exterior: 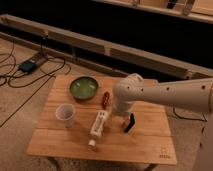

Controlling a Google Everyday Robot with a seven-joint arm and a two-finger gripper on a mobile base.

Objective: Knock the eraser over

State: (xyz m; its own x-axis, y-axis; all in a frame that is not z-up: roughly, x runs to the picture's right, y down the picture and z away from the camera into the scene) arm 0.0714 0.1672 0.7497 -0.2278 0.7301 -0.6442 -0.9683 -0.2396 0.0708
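Reaching in from the right, one pale arm [170, 94] bends down over one wooden table [60, 142]. On the table sit one green bowl [83, 88] with nothing visible inside, one clear cup [65, 114] whose contents cannot be made out, one bottle with a white label [98, 125] lying flat, one slim red marker [105, 98], and one eraser [130, 122]. The eraser is a small dark slab, leaning slightly, right of the bottle. The gripper [122, 118] hangs just beside it; whether it touches or grips anything cannot be told.
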